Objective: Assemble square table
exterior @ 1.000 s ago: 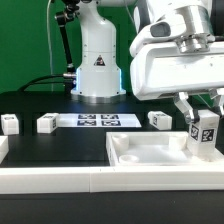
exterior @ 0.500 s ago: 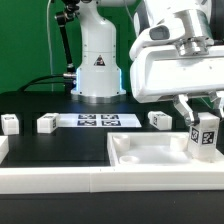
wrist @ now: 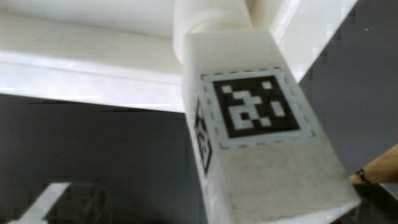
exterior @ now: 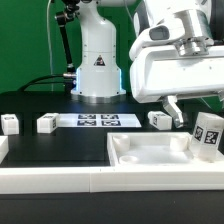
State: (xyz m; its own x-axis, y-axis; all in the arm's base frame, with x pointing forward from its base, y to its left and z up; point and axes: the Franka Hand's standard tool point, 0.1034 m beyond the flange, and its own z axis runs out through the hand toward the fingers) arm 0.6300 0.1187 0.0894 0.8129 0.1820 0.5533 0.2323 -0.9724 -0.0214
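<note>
The white square tabletop (exterior: 140, 160) lies with its raised rim up at the front right of the exterior view. My gripper (exterior: 200, 118) is above its right end, open by a white tagged leg (exterior: 208, 136) that stands tilted with its lower end at the tabletop's right side. One finger (exterior: 173, 108) shows left of the leg; the other is hidden. In the wrist view the same leg (wrist: 249, 110) fills the middle, tag facing the camera, with the white tabletop (wrist: 80, 70) behind it. Three more legs lie on the black table (exterior: 9, 124) (exterior: 46, 123) (exterior: 159, 119).
The marker board (exterior: 97, 121) lies flat at the back centre in front of the robot base (exterior: 97, 65). A long white rail (exterior: 60, 183) runs along the front edge, and another white piece (exterior: 3, 148) is at the left edge.
The gripper has opened: its visible finger moved left and the released leg now leans and sits slightly further right. The loose legs and tabletop have not moved.
</note>
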